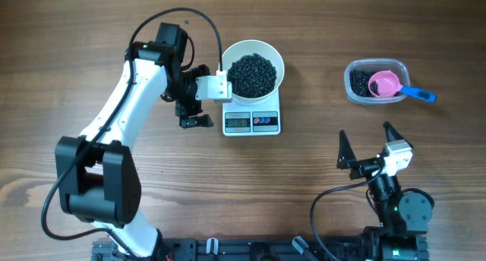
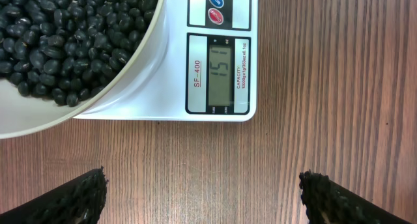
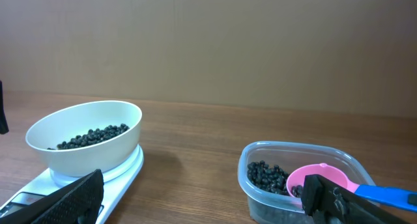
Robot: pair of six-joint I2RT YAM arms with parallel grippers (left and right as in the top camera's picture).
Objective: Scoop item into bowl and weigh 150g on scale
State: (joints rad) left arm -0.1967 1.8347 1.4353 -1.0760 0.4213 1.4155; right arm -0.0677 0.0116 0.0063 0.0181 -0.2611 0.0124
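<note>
The white bowl (image 1: 275,55) stands on the white scale (image 1: 252,123) and holds a dark pile of the item, small black beans (image 1: 253,73). My left gripper (image 1: 194,96) hovers just left of the scale, open, with bare table between its fingers. Its wrist view shows the bowl (image 2: 39,116), the beans (image 2: 65,35) and the lit scale display (image 2: 220,71) ahead of the gripper (image 2: 202,198). My right gripper (image 1: 367,143) is open and empty near the front right. From its wrist view, the gripper (image 3: 202,198) faces the bowl (image 3: 91,152) and scale (image 3: 124,173).
A clear plastic tub (image 1: 355,94) at the back right holds more beans and a pink scoop (image 1: 383,84) with a blue handle (image 1: 418,93). In the right wrist view the tub (image 3: 293,152) and the scoop (image 3: 313,178) lie close ahead on the right.
</note>
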